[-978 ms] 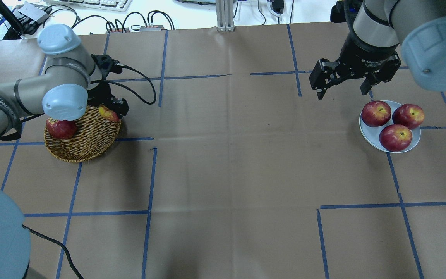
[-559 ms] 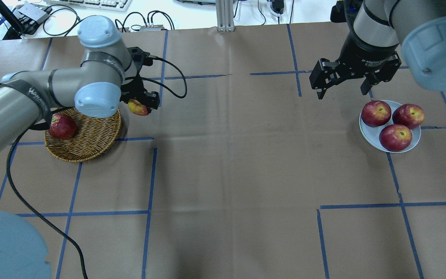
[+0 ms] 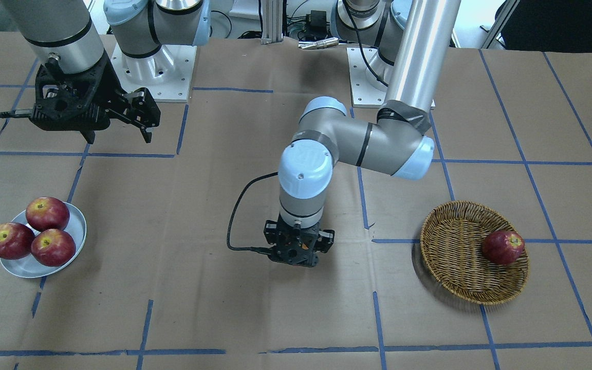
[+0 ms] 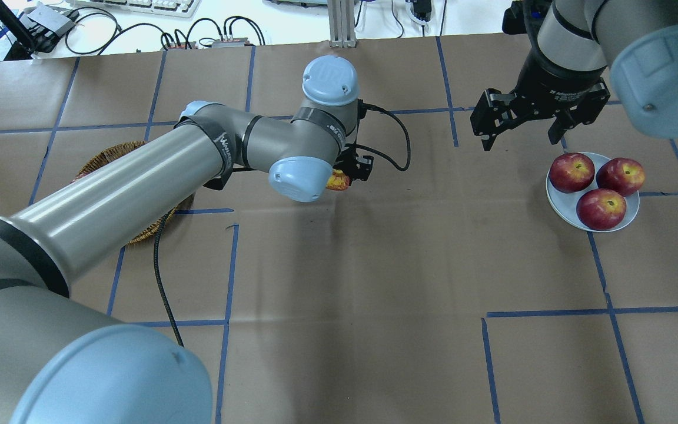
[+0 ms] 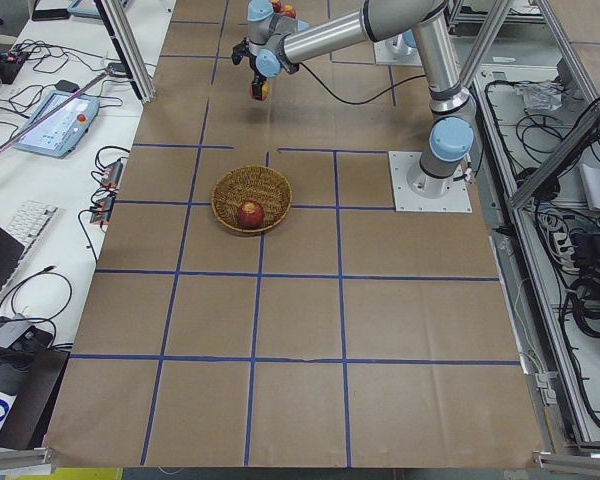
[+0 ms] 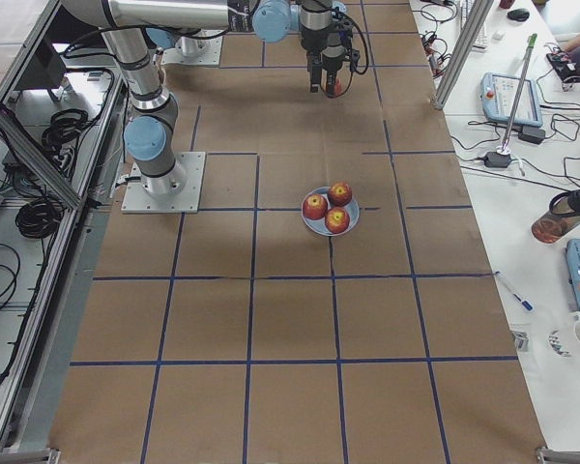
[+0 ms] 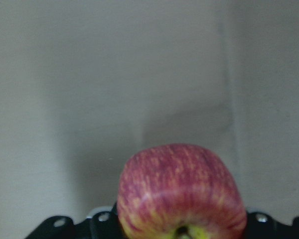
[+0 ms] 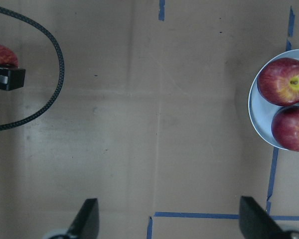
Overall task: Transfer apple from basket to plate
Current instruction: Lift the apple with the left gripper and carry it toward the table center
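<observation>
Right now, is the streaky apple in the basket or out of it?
Out: the left jaws hold the apple over the table, clear of the basket.

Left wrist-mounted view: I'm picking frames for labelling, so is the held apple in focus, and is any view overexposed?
Left wrist-mounted view: the streaky pinkish-red apple is fairly sharp, the paper-covered table behind it dim and soft. Overhead exterior: the desk beyond the table is blown out white.

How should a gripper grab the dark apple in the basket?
Grip the dark apple across its round middle, coming straight down from above: it sits low in the shallow basket close to the rim, so a side approach would likely hit the wicker.
</observation>
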Available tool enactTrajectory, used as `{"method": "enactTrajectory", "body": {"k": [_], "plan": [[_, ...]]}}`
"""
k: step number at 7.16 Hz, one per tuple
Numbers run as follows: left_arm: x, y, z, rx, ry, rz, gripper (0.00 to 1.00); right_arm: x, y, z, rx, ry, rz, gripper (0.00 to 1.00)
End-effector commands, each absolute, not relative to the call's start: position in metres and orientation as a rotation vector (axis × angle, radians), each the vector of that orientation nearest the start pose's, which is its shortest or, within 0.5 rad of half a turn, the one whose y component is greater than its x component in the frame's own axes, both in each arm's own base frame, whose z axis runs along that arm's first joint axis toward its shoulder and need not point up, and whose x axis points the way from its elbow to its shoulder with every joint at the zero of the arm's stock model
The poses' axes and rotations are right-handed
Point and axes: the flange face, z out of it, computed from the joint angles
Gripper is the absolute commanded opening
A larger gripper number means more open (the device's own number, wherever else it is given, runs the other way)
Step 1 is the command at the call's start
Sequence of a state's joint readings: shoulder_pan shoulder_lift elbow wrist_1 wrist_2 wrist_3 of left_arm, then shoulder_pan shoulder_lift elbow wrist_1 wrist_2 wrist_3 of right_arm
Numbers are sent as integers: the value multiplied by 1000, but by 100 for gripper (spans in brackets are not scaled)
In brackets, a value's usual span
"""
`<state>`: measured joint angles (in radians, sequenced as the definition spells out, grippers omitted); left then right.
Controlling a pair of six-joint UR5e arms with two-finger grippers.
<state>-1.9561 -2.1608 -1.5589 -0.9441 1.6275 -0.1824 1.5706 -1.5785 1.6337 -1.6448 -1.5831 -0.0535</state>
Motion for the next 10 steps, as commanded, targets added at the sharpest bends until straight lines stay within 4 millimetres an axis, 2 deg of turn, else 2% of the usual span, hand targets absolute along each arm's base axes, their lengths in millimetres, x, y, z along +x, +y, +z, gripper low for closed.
{"method": "enactTrajectory", "body": {"k": [1,4,6,7,8,9,10], "plan": [[-378,-563,193,326,3075,-63,47,132,-490,468,-84,3153,-31,100],[-380,-562,186,327,3081,-43,48,131,-490,468,-82,3153,-31,100],[-382,-562,181,329,3081,-33,55,132,-490,468,-87,3153,-31,100],[-384,-560,178,332,3080,-29,65,131,-490,468,-84,3153,-31,100],[-384,-560,179,332,3078,-30,92,131,-490,468,-84,3152,-31,100],[-384,-560,186,331,3078,-47,98,131,-490,468,-84,3152,-31,100],[-384,-558,199,357,3079,-67,98,131,-490,468,-84,3152,-31,100]]}}
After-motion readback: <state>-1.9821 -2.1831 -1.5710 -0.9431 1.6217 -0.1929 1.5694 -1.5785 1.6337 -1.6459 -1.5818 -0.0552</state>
